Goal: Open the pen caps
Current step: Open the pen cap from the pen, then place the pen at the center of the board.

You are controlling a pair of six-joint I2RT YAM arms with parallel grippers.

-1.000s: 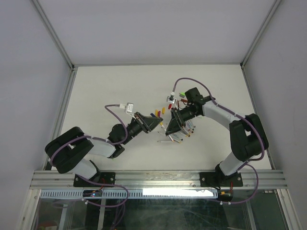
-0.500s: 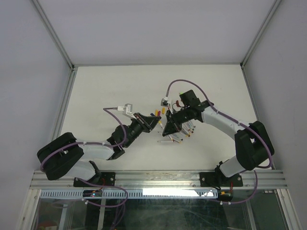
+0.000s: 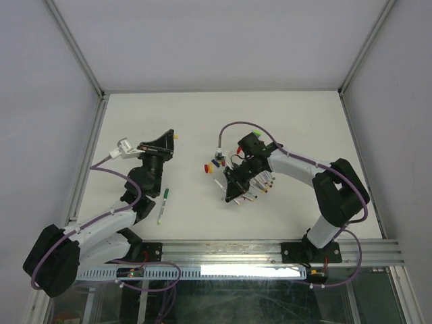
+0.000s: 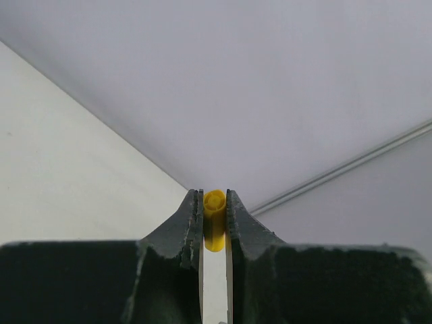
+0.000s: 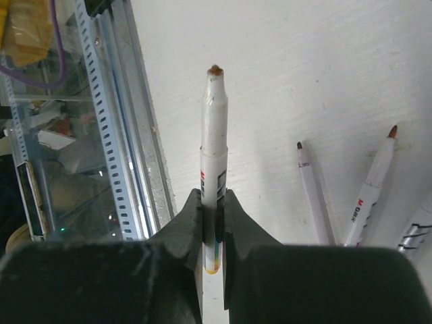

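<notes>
The left hand (image 4: 214, 202) is pressed together on a yellow cap (image 4: 214, 228), pinching it between its two dark fingers with the hollow end facing outward. It holds the cap up over the left part of the table (image 3: 135, 115), well apart from everything else. The right hand (image 5: 214, 197) pinches a white pen (image 5: 214, 135) by its barrel. This pen is uncapped, and its brownish tip points along the metal rail (image 5: 111, 115) at the table's near edge. The barrel carries red and dark print just above the fingers, too small to read. Two more uncapped pens lie on the table beside it: a purple-tipped pen (image 5: 310, 196), and a red-tipped pen (image 5: 373, 181) whose red lettering starts with a bold "M"; the rest is illegible. From above, the loose caps (image 3: 214, 164), red, blue and yellow, lie just left of the right hand. A cluster of pens (image 3: 262, 181) lies on the hand's far right side, and a green-ended pen (image 3: 163, 204) lies alone near the left arm.
</notes>
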